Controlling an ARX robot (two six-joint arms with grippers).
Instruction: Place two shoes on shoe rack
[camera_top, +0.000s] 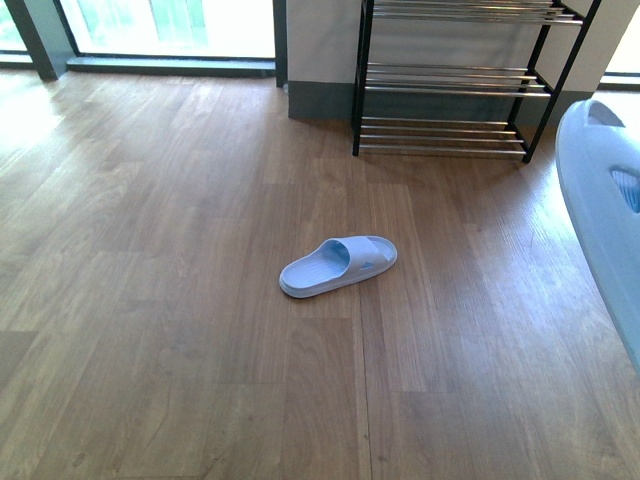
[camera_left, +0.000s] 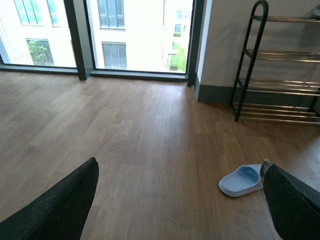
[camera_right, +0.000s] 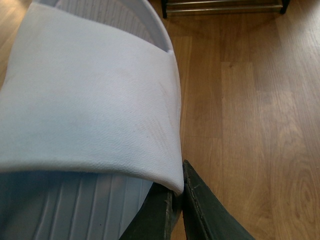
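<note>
One pale blue slide (camera_top: 338, 265) lies on the wooden floor in the middle of the front view, apart from both arms. It also shows as a slide on the floor (camera_left: 241, 180) just beside one finger (camera_left: 292, 205) of my open left gripper (camera_left: 180, 192). A second pale blue slide (camera_top: 605, 205) hangs in the air at the right edge of the front view. My right gripper (camera_right: 179, 197) is shut on the side edge of this held slide (camera_right: 85, 100). The shoe rack (camera_top: 455, 85), black-framed with chrome rods, stands against the far wall; a pale object sits on its top tier.
Tall windows (camera_left: 135, 35) run along the far wall left of the rack. A grey wall with a dark skirting board (camera_top: 320, 100) backs the rack. Wooden floor (camera_top: 160, 300) stretches between me and the rack.
</note>
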